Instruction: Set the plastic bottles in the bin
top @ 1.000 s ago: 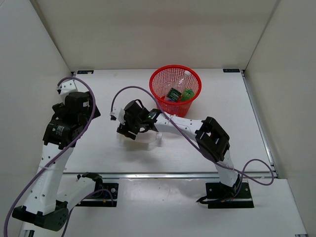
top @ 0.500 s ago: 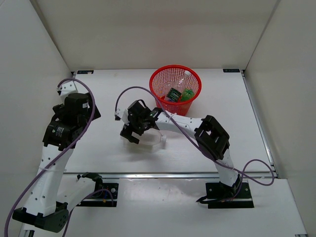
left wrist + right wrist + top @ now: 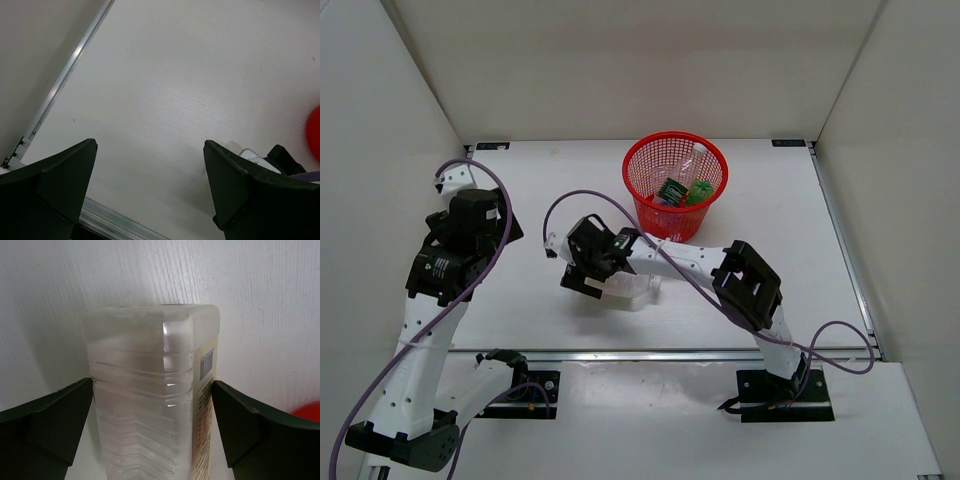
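Two arms differ: my right arm reaches left, low over the bench (image 3: 520,300), the right tool (image 3: 606,280) spread wide astride the squarish clear bottle (image 3: 632,291) lying there, near the red bin (image 3: 632,166). My left arm is folded upright, the left tool (image 3: 150,150) wide, holding nothing.

Squarish bottle (image 3: 150,390) clear ribbed glossy plastic; bin (image 3: 680,218) red plastic mesh; table (image 3: 790,230) matt white.
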{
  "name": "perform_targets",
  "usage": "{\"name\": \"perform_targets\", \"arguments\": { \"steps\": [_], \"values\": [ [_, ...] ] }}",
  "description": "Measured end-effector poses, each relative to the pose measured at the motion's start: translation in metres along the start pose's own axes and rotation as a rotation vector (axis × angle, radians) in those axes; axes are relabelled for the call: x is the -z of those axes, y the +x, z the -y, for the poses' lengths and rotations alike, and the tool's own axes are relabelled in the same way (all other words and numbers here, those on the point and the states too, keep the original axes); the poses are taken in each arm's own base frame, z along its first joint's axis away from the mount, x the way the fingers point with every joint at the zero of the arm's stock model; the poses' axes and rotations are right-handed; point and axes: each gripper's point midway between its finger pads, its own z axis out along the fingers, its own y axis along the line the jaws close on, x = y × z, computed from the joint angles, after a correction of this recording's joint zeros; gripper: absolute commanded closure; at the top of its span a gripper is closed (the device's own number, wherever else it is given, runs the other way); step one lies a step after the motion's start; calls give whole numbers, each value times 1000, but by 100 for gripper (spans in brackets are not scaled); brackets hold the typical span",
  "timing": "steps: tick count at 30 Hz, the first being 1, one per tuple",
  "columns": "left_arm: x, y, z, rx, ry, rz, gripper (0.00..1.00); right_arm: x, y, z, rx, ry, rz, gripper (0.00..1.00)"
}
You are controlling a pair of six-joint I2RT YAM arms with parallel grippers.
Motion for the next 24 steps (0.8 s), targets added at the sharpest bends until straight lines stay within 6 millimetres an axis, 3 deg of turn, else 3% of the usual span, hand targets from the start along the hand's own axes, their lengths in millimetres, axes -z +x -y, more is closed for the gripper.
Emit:
{"name": "perform_targets", "arguments": {
  "steps": [6, 10, 13, 14, 15, 16, 21, 24],
  "values": [
    [0, 0, -1, -1, -3, 1, 2, -7, 6, 5, -7, 63, -4, 1],
    [0, 0, -1, -1, -7, 2, 2, -28, 42, 5, -71, 39, -90, 3],
    [-1, 0, -2, -3, -11, 2, 2, -29, 44, 15, -104, 47, -82, 21],
    [-1, 0, -2, -4, -12, 2, 2, -29, 45, 16, -111, 49, -84, 36],
    [-1, 0, -2, -4, -13, 1, 2, -29, 45, 15, -112, 48, -82, 67],
    [-1, 0, -2, -4, -13, 2, 2, -28, 44, 15, -115, 52, -79, 75],
    [-1, 0, -2, -3, -14, 1, 1, -19, 47, 16, -106, 72, -103, 77],
    [-2, 0, -3, -1, -13, 0, 1, -5, 32, 22, -108, 79, -84, 80]
  ]
}}
